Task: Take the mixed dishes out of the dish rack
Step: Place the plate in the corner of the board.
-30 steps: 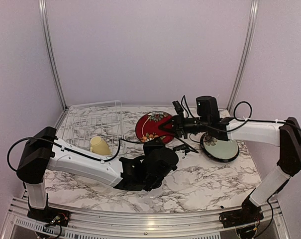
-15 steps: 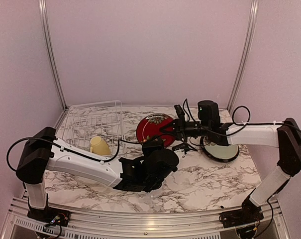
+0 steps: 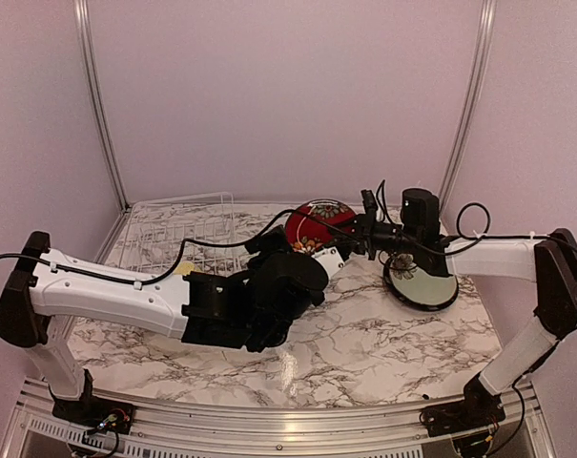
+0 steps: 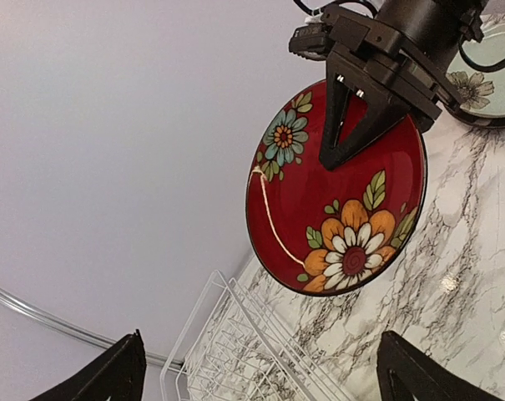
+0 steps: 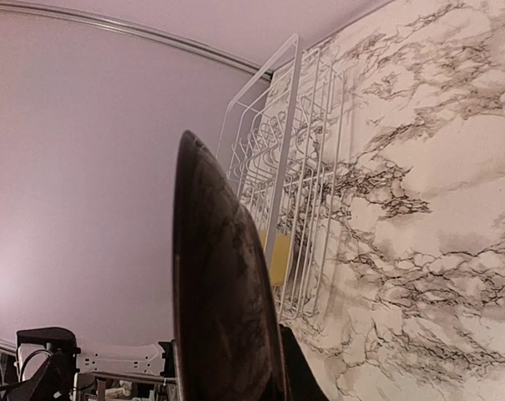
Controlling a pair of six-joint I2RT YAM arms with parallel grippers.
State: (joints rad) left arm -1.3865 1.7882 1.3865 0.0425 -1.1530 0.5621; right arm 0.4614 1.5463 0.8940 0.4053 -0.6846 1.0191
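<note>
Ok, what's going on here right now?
The right gripper is clamped on the rim of the red plate and holds it upright in the air, off the table. The left gripper is open and faces the plate without touching it. A pale plate lies flat on the table under the right arm. A yellow mug sits in the rack.
</note>
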